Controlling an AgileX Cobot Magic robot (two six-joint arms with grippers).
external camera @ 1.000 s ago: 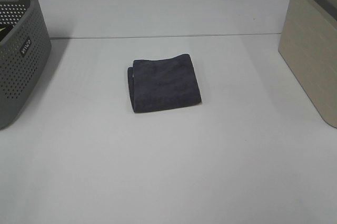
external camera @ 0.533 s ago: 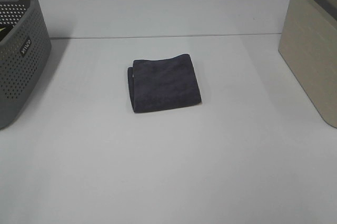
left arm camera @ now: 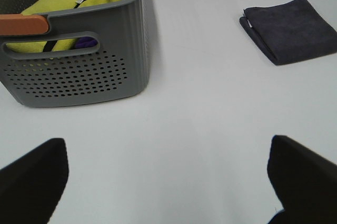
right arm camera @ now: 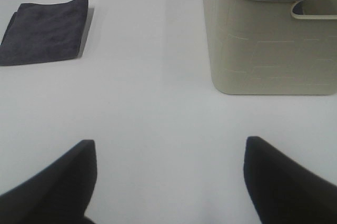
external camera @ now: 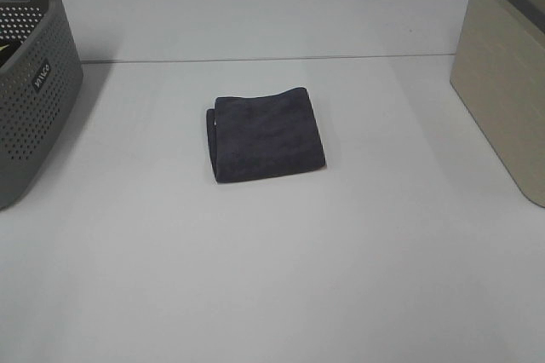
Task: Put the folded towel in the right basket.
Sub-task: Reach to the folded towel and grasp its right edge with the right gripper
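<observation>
A dark grey folded towel (external camera: pixel 265 137) lies flat in the middle of the white table; it also shows in the left wrist view (left arm camera: pixel 291 29) and the right wrist view (right arm camera: pixel 46 30). The right basket (external camera: pixel 504 73) is beige with a grey rim and stands at the table's right edge, also seen in the right wrist view (right arm camera: pixel 268 40). My left gripper (left arm camera: pixel 168 182) is open, well short of the towel. My right gripper (right arm camera: pixel 168 179) is open, with the towel and basket ahead of it. Neither gripper shows in the exterior view.
A grey perforated basket (external camera: pixel 30 82) stands at the left edge; in the left wrist view (left arm camera: pixel 79 71) it holds yellow and blue cloth items. The white table (external camera: pixel 272 278) stretches between the two baskets.
</observation>
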